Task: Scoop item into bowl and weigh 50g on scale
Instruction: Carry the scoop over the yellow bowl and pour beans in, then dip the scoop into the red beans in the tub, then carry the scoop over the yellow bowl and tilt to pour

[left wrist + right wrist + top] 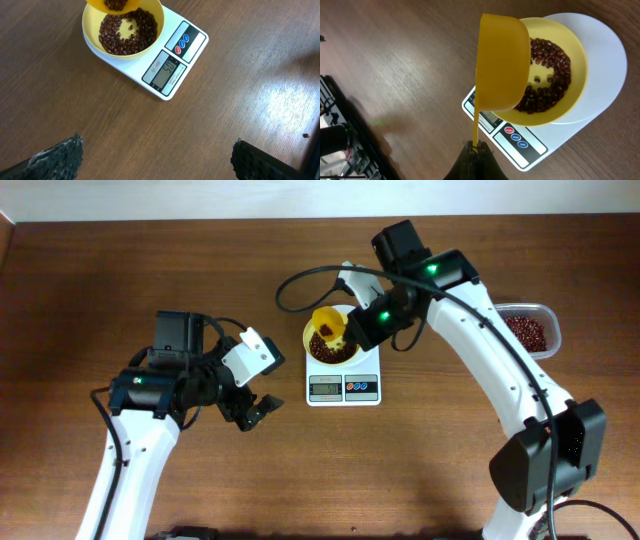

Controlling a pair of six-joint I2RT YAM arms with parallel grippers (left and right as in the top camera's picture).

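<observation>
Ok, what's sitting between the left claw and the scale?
Nothing: in the left wrist view, only bare table lies between the open left claw and the scale.

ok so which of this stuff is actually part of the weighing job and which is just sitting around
In the job:
- beans in the bowl
- scale under the bowl
- scoop, tipped over the bowl, held by the shut right gripper
- tub of more beans

Sitting around:
- left gripper, open, away from the scale
- dark speck on the table, maybe a stray bean
</observation>
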